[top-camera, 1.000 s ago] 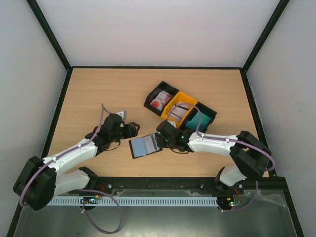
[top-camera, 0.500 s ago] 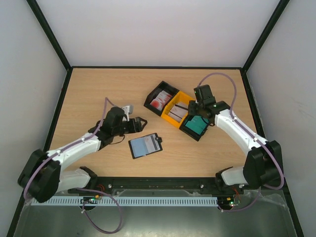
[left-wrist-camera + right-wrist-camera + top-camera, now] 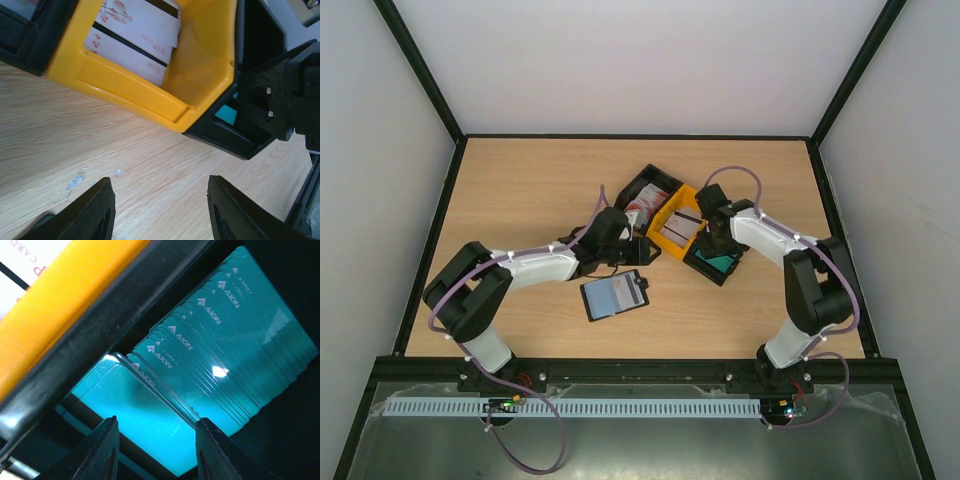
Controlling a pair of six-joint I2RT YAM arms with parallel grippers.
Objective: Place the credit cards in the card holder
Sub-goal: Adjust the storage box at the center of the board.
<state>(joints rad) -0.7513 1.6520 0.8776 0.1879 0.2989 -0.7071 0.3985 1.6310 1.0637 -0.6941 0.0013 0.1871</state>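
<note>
The left arm [image 3: 525, 265] is bent sharply at the elbow, its forearm lying low and stretched toward the middle of the worktop, and the left claw [image 3: 160, 200] at its end points forward with its two black fingers [image 3: 92, 210] spread wide and nothing between them. The right arm [image 3: 775, 240] is folded the mirror way, forearm angled inward and wrist tipped steeply down. The right claw [image 3: 157, 437] likewise has its fingers parted and grips nothing, and the two claws are near each other.
</note>
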